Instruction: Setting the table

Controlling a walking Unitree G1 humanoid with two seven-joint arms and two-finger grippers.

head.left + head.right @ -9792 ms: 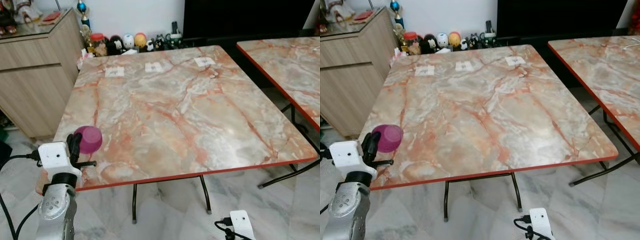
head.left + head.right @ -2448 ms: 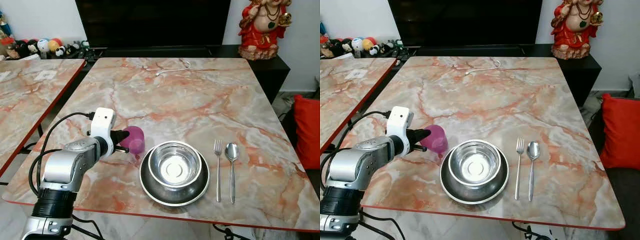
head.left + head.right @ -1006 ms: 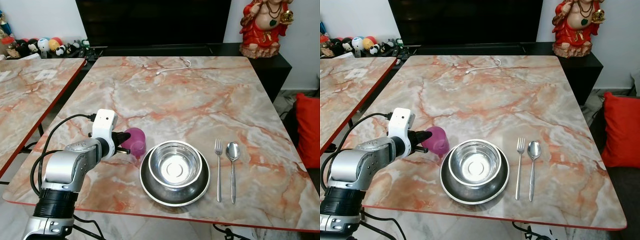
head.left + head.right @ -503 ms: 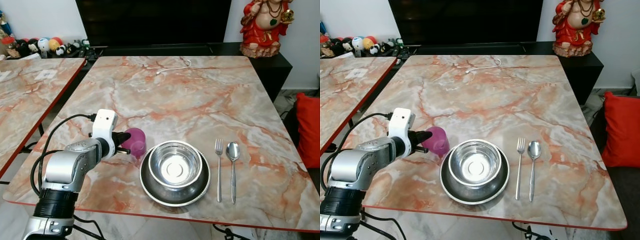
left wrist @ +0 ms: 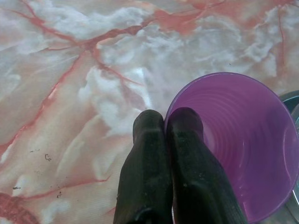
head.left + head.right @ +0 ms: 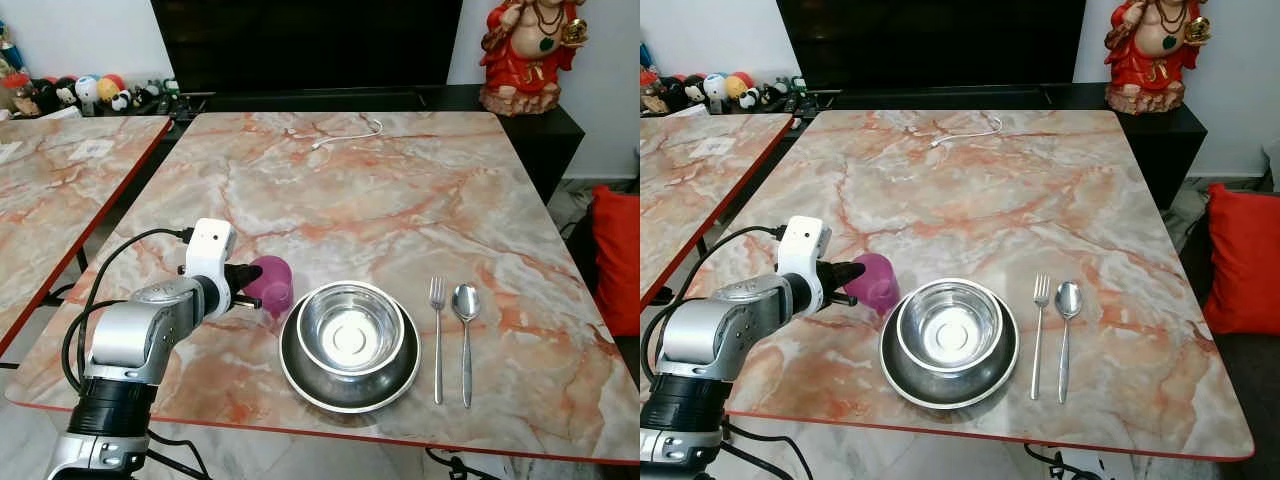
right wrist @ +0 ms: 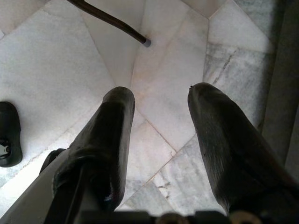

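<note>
marble table [image 6: 400, 200] bears the purple cup [image 6: 270, 284], rim pinched by the left gripper [image 6: 244, 283], upright just left of the steel bowl [image 6: 350, 328]; right gripper [image 7: 159, 135] hangs open.

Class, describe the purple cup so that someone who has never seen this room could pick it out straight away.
Find the marble table in front of the dark TV cabinet, then the steel bowl near its front edge. The purple cup sits just left of that bowl, its rim pinched by the left gripper. It is the table's one coloured plastic item; the fork and spoon are metal.
</note>
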